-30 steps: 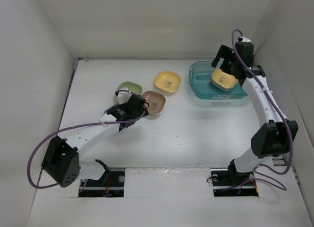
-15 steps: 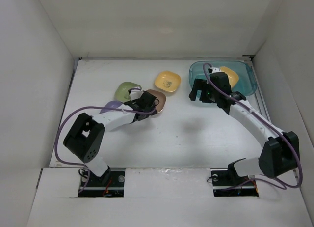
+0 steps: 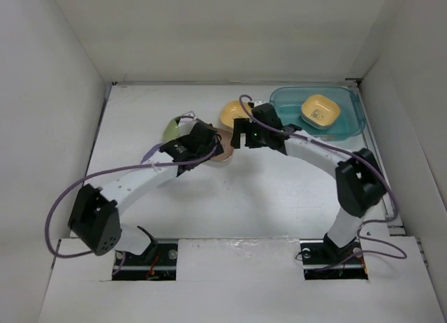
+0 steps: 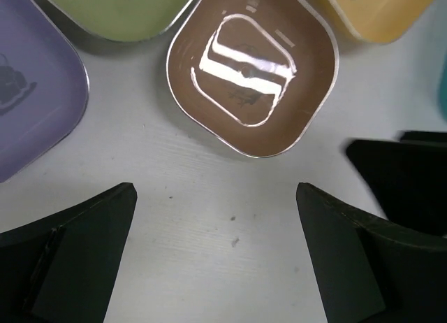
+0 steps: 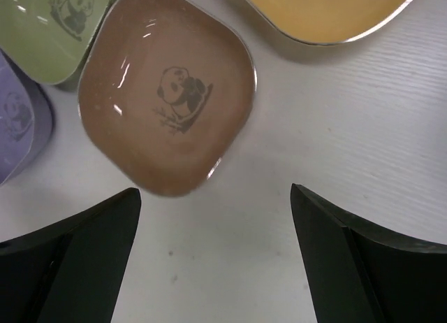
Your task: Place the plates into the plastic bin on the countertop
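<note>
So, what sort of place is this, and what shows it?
Probably a robot test cell: white walls enclose a countertop, two arms are bolted at its near edge, with plates and a plastic bin as props.

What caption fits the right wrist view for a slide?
Open right gripper poised over the brown plate with a panda print, near a green plate, a purple plate and a yellow plate.

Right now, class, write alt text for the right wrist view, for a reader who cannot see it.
A brown-pink plate with a panda print lies on the white countertop just ahead of the open right gripper. Parts of a green plate, a purple plate and a yellow-orange plate show at the edges.
</note>
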